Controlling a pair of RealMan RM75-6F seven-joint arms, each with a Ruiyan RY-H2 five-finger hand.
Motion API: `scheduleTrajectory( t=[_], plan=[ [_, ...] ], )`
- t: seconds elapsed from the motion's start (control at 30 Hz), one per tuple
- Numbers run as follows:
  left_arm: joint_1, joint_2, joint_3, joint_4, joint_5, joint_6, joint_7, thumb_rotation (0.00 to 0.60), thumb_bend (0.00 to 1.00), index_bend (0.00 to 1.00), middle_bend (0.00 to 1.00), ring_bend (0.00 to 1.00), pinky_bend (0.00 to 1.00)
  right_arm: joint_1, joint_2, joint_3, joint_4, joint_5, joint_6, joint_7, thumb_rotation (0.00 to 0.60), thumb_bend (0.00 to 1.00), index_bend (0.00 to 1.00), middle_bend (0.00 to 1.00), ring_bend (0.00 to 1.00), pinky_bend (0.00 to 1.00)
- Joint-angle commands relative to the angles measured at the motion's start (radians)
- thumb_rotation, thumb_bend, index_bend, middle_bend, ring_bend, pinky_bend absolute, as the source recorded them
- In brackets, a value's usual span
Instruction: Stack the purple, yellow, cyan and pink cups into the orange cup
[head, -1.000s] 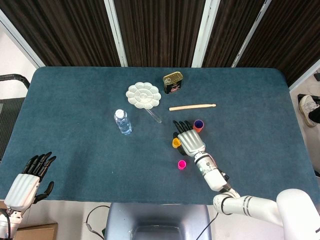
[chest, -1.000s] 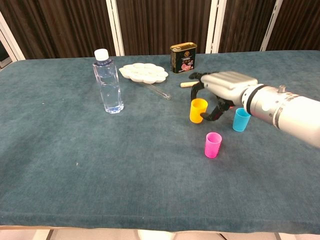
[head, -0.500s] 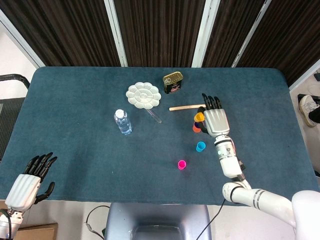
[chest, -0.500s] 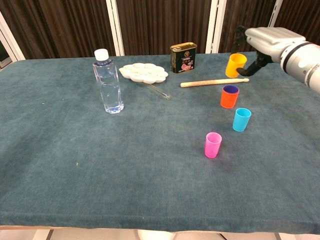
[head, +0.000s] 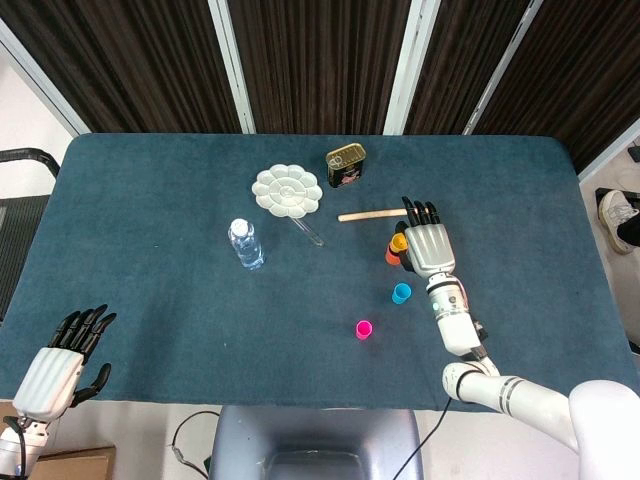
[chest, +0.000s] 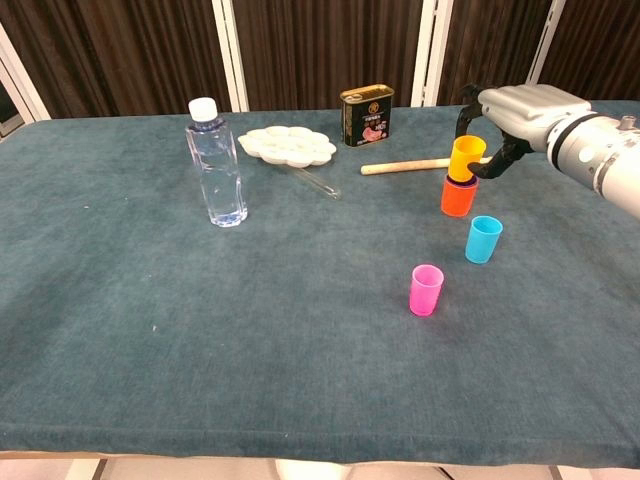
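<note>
One right hand (chest: 505, 118) gripping the yellow cup (chest: 466, 158), lowered partway into the orange cup (chest: 459, 196), purple cup (chest: 461, 181) a mere rim between them, cyan cup (chest: 483, 239), pink cup (chest: 426, 289) apart, tin (chest: 366, 115) label unreadable, left hand (head: 58, 370) idle, fingers spread.

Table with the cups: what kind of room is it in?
Probably a robot test room, not a home. The table wears plain blue-green cloth, dark curtains hang behind it, and unrelated props sit together: a water bottle, a tin can and a paint palette.
</note>
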Motion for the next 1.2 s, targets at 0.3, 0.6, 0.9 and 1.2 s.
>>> scheduleTrajectory(
  t=[0.3, 0.6, 0.9, 1.2],
  plan=[
    [0.002, 0.003, 0.001, -0.001, 0.002, 0.004, -0.003, 0.6, 0.46, 0.0, 0.0, 0.0, 0.07, -0.02, 0.051, -0.016, -0.09, 0.037, -0.024, -0.043, 0.6, 0.49, 0.19, 0.0, 0.0, 0.0],
    [0.002, 0.0, 0.002, -0.001, 0.005, 0.004, 0.002, 0.6, 0.46, 0.0, 0.0, 0.0, 0.07, -0.13, 0.268, -0.142, -0.431, -0.184, 0.027, 0.097, 0.6, 0.49, 0.25, 0.0, 0.0, 0.0],
    [0.001, -0.003, 0.008, -0.007, 0.01, -0.003, 0.014, 0.6, 0.46, 0.0, 0.0, 0.0, 0.07, -0.157, 0.277, -0.209, -0.405, -0.227, 0.015, 0.06, 0.6, 0.49, 0.31, 0.0, 0.0, 0.0],
    [-0.001, -0.002, 0.006, -0.007, 0.004, -0.009, 0.011, 0.6, 0.46, 0.0, 0.0, 0.0, 0.07, -0.134, 0.208, -0.182, -0.295, -0.167, -0.047, 0.082, 0.6, 0.49, 0.35, 0.0, 0.0, 0.0]
  ],
)
